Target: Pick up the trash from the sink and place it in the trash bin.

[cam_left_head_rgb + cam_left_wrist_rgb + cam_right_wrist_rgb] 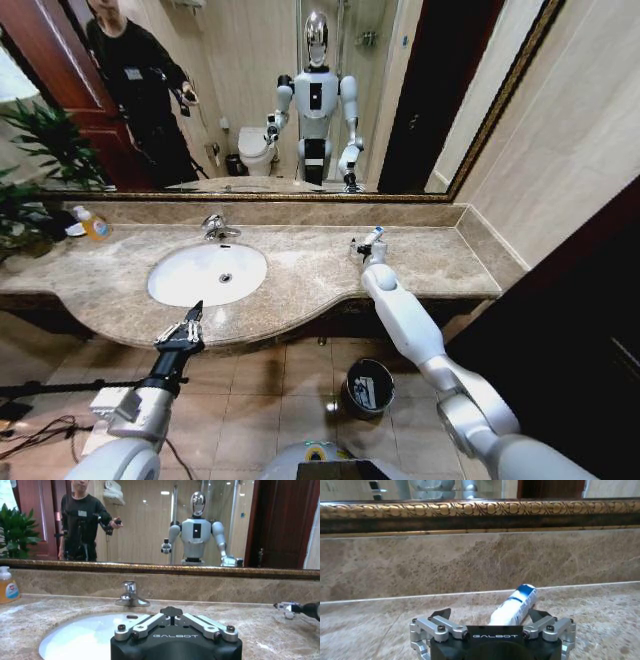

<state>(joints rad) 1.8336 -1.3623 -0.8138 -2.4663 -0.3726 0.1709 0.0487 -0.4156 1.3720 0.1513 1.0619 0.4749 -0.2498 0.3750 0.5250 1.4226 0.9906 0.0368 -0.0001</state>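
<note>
A white tube (514,605) with a blue end lies on the marble table (300,275), to the right of the sink (208,273) and near the back wall, not in the basin. The right pincer (490,615) is down at it, fingers spread to either side of the tube's near end and not yet clenched; in the head view the tube (373,238) pokes out beyond that pincer (362,249). The basin itself looks bare apart from its drain.

This reads as the grasping step for one piece of trash. The next move likely calls for squeezing squarely across the tube, which is round and may roll or slip out, then lifting clear of the table edge and swinging down to the bin (369,386), which stands on the tiled floor just below the table front, beside the right arm.

The left pincer (190,326) hovers at the table's front edge before the sink, fingers drawn together on nothing.

A chrome tap (217,228) sits behind the basin, a soap bottle (92,224) and a plant (40,150) at far left. A gilt-framed mirror (420,60) runs above the table.
</note>
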